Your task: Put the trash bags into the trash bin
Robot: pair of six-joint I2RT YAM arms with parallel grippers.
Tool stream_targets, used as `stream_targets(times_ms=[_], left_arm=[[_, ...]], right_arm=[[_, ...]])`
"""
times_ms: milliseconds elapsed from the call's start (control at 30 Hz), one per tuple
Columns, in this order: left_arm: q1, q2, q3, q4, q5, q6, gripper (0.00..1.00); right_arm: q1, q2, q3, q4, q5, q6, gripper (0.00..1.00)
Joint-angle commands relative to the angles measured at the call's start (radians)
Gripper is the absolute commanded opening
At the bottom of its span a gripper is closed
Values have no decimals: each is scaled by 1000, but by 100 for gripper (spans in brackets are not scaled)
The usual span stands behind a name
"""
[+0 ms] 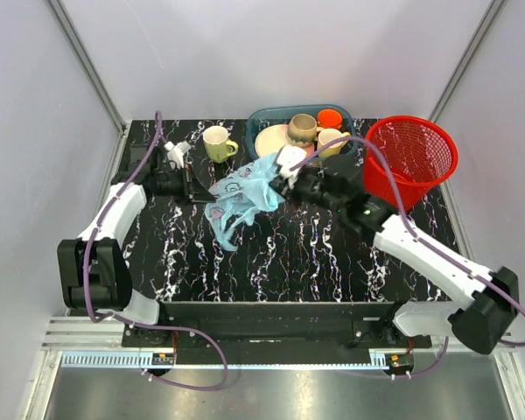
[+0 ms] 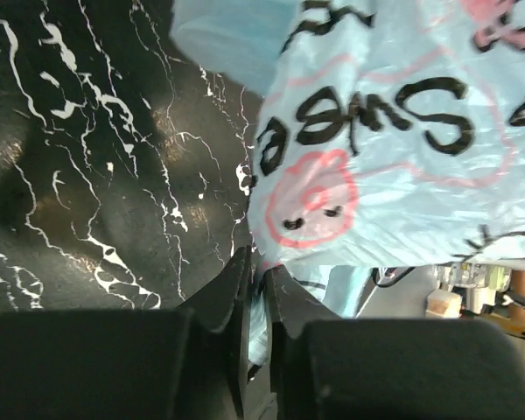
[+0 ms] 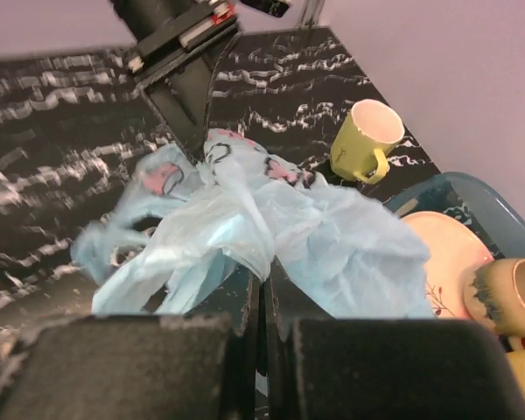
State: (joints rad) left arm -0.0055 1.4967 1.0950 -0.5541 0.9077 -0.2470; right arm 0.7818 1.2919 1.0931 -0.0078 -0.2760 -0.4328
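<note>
On the left, the left gripper [image 1: 195, 185] has its jaws all but closed on a thin fold of the trash bag [image 1: 243, 199]; its wrist view shows pale blue film caught between the fingers. The bag hangs crumpled above the black marbled table [image 1: 315, 262] in mid-scene, just near of the yellow mug [image 1: 217, 143] and the teal tray [image 1: 261, 116]. The right gripper [image 1: 280, 185] is clamped tight on the bag's right part. The trash bin [image 1: 437, 177] stands well apart at the far right, nothing in it.

The step in hand looks like a two-handed lift. Both arms should rise together, so the film neither tears nor slips. The right arm should then lead toward the bin, passing near of the tray's cups. The bag looks wider than the bin's mouth, so it should be gathered before release.

The bag's long axis runs from near-left to far-right, its far-right end pointing roughly toward the bin and a loose tail trailing nearward
</note>
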Motion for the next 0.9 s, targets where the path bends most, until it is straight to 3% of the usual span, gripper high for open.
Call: stream_targets(times_ms=[0,133,200,300,333,400,500,533,567,600,667,833,867], left_arm=[[53,-55,52,-99,3,170,16],[75,-179,-10,-27,83,121,41],[76,-275,-44,40,108,63,61],[76,-398,-108,165,71,-62,74],[76,-435,-127,202,54,-92,84],[78,-537,-156,300,-14,-173,84],[52,-631,-233,510,42,-356,62],[33,-647,-268,520,33,-386,55],[12,-659,-285,525,7,-408,41],[-48,-683,-311,551,-9,-440,38],[-126,-701,-366,597,-105,-460,31],[-232,-607,-377,723,-197,-540,26],[-260,-590,-373,729,-267,-531,27]], right_arm=[[-84,-25,60,-173,-141,350,0],[-107,3,117,-172,-132,483,0],[-114,27,157,-172,-129,564,0],[-116,53,189,-158,-131,660,0],[-116,58,195,-155,-129,684,0],[-118,75,212,-146,-124,761,0],[-118,87,217,-126,-121,836,0],[-118,84,212,-92,-124,847,0],[-119,81,206,-72,-133,865,0],[-119,80,199,-60,-138,876,0],[-118,83,208,-41,-150,919,0],[-118,98,214,40,-169,999,0],[-116,109,205,61,-181,1014,0]])
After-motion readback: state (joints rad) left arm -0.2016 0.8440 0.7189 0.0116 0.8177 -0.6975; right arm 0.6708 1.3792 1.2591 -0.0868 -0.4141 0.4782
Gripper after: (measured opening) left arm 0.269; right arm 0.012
